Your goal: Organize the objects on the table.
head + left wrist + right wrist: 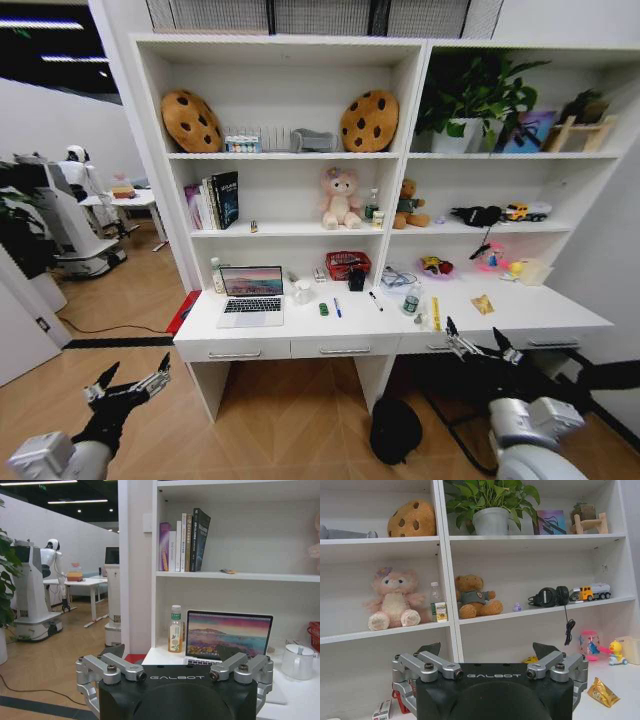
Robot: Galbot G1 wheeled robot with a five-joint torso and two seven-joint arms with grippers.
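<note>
Left wrist view: laptop (227,637) w/ bottle (175,629); right wrist: yellow packet (602,693).

- I see two brown cookie cushions (191,121) on the top shelf.
- A pink plush bear (340,197) and a brown plush bear (407,205) sit on the middle shelf.
- A potted plant (491,506) stands top right.
- Books (184,540) lean upright.

Open silver laptop (251,294) on white desk (300,325).

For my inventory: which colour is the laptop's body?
Silver; the laptop shows best in the head view.
</note>
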